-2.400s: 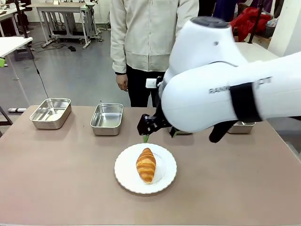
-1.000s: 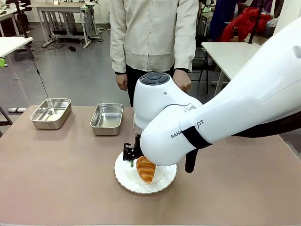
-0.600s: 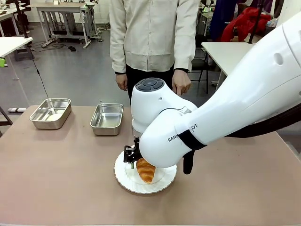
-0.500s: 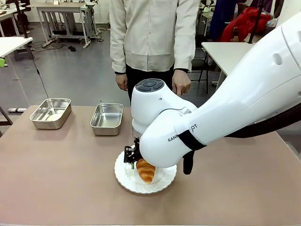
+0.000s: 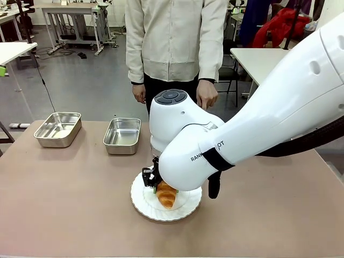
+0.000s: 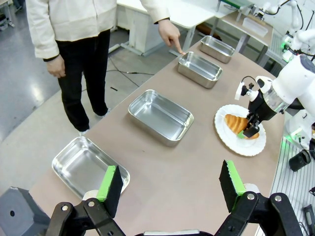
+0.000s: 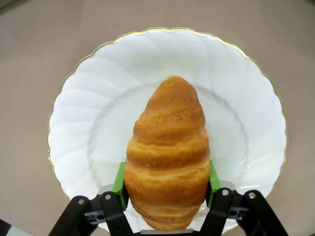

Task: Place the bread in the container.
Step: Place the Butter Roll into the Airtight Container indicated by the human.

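**Grasp step of the bread transfer.** The right pincer (image 7: 166, 182) is reaching down over the white plate (image 7: 88, 123) and is clasping the bread (image 7: 167, 142) across its short axis. One green pad (image 7: 119, 179) is pressing on each flank of the widest part. The jaws are standing partly closed, at the width of the loaf, with nothing else between them. The bread appears to be resting on the plate, directly between the fingers, not yet lifted. Its long axis is lying flat on the plate, square to the downward-pointing fingers. The far tapered end is pointing away from the pincer toward the plate's opposite rim, and the near end is sitting close to the fingers. The left pincer (image 6: 170, 177) is hanging wide open and empty, well apart from the plate, with a row of steel pans lying ahead of it. The person's hand (image 6: 170, 34) is pointing at one pan, taken here as the container (image 6: 199, 66). That pan is lying well apart from the right pincer, on the person's side of the table. The next move is judged to be calling for a straight lift clear of the plate's rim. A carry to above that pan and a low release should follow, the hold being kept gentle, since the flaky crust is likely to crush.
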